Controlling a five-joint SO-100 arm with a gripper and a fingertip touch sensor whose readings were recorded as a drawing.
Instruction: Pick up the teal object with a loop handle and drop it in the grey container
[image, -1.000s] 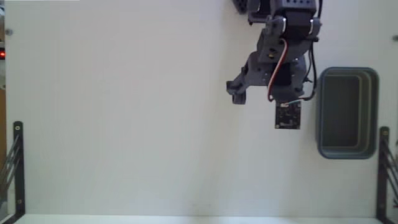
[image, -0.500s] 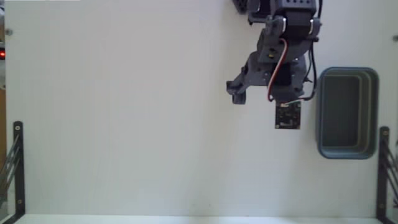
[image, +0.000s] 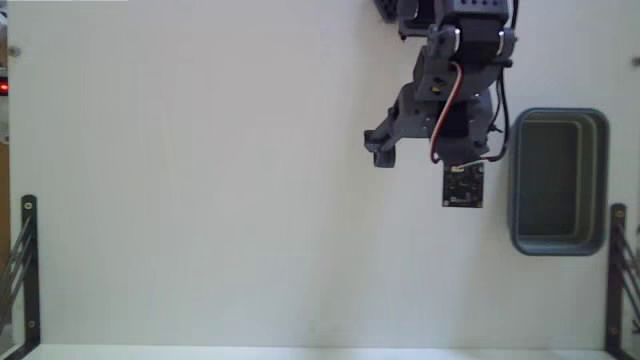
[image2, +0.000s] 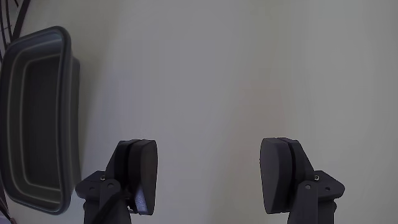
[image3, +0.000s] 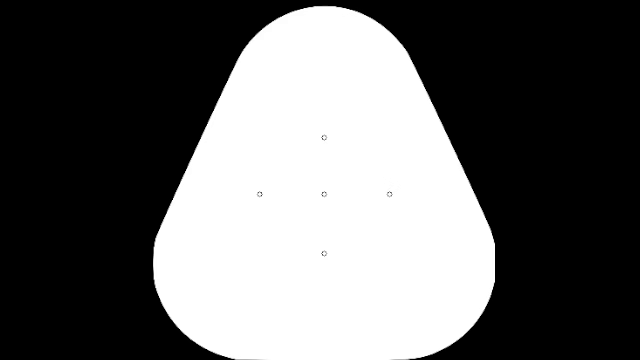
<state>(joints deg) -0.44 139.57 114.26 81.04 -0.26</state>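
Gripper (image2: 211, 180) fingers spread wide over bare white surface (image: 200, 200), holding nothing. No teal object shows in either view. The grey container (image: 558, 180) sits at the surface's right edge in the fixed view, just beside the arm (image: 445, 100).

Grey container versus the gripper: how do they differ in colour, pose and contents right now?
The grey container is blue-grey and rests flat on the table; the gripper is dark, almost black, and hangs above the table. The container's inside shows nothing; the gripper's fingers stand wide apart, holding nothing. Both are empty.
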